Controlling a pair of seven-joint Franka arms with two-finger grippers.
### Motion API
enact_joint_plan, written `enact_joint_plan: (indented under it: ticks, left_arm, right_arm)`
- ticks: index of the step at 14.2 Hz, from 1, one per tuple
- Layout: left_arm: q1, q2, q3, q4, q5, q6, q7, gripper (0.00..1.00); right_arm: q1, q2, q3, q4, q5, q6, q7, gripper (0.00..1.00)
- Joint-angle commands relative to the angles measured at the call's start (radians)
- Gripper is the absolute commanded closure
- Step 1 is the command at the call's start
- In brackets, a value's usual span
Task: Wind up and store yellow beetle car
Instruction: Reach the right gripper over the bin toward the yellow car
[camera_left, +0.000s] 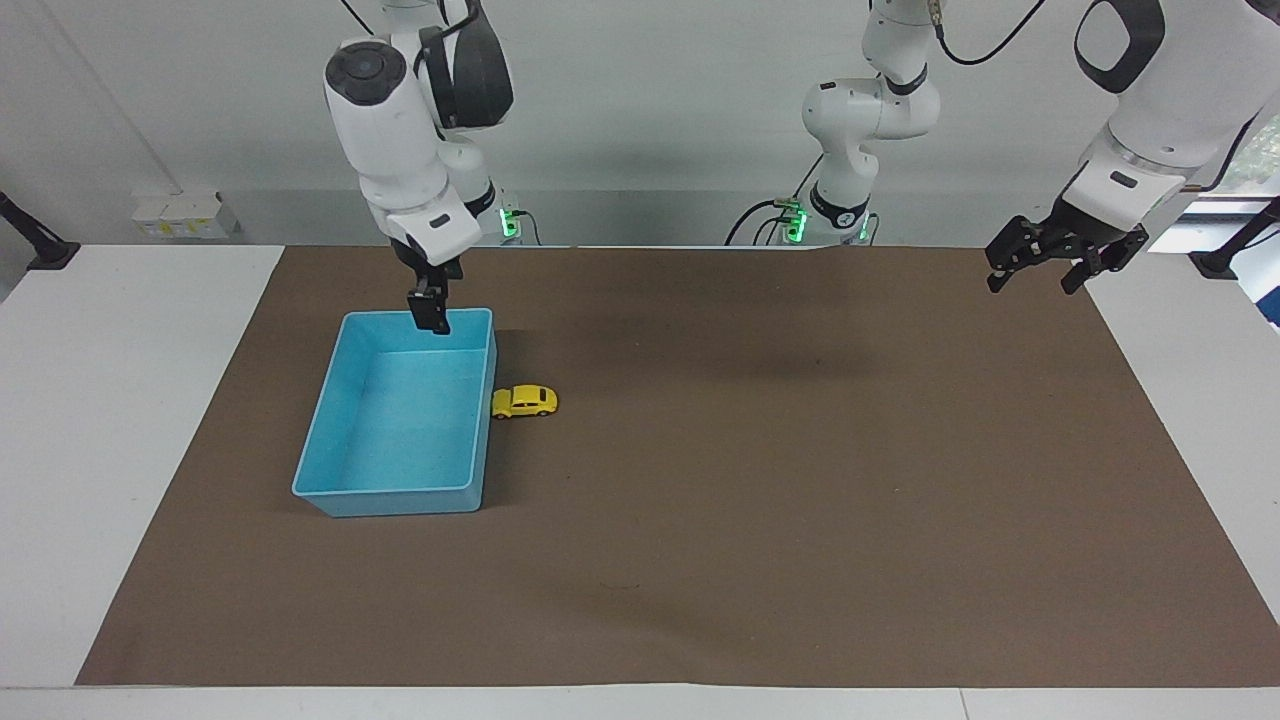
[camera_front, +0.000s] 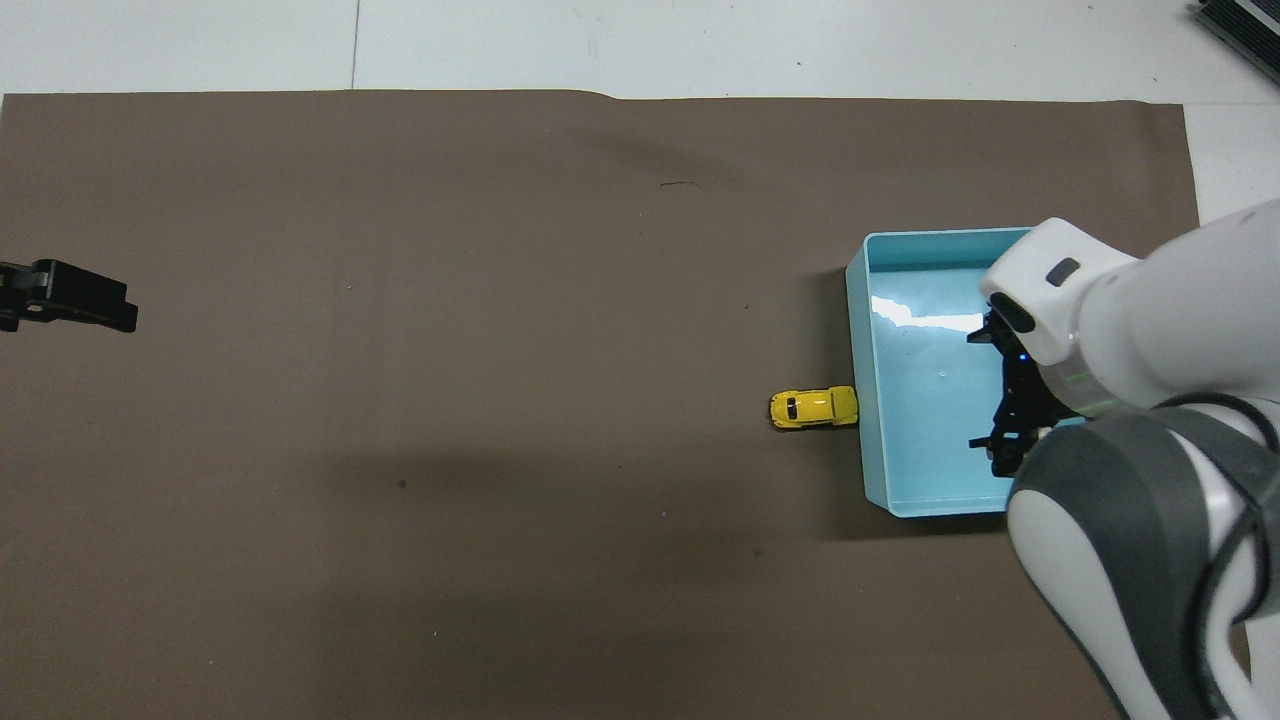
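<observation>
The yellow beetle car (camera_left: 525, 401) stands on the brown mat, its nose against the wall of the blue bin (camera_left: 400, 497) on the side toward the left arm's end. It also shows in the overhead view (camera_front: 813, 408) beside the bin (camera_front: 872, 470). The bin holds nothing. My right gripper (camera_left: 430, 315) hangs over the bin's edge nearest the robots, seen edge-on; in the overhead view (camera_front: 1005, 455) the arm covers part of the bin. My left gripper (camera_left: 1040, 270) is open and waits in the air over the mat's corner at the left arm's end.
A brown mat (camera_left: 800, 450) covers most of the white table (camera_left: 120, 400). Both arm bases stand at the table's robot edge. A small white box (camera_left: 185, 215) sits off the table near the right arm's end.
</observation>
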Motion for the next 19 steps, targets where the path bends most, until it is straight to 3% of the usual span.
enact_joint_plan:
  ticks: [1,4,9,12,19]
  left_arm:
    - [0.015,-0.025,-0.009,-0.026,-0.012,-0.005,0.000,0.00]
    - [0.015,-0.025,-0.009,-0.026,-0.012,-0.005,0.000,0.00]
    - [0.015,-0.025,-0.009,-0.026,-0.012,-0.005,0.000,0.00]
    - [0.015,-0.025,-0.009,-0.026,-0.012,-0.005,0.000,0.00]
    - [0.015,-0.025,-0.009,-0.026,-0.012,-0.005,0.000,0.00]
  right_arm:
    - [0.011,0.015,0.000,-0.046,0.002,0.068,-0.025,0.00]
    - [0.041,0.015,0.000,-0.128,0.002,0.186,-0.005,0.00]
    - [0.047,0.017,0.000,-0.206,0.002,0.274,0.032,0.00]
    - [0.081,0.024,-0.001,-0.307,0.002,0.434,0.082,0.00]
    - [0.117,0.147,-0.001,-0.332,-0.013,0.591,0.085,0.00]
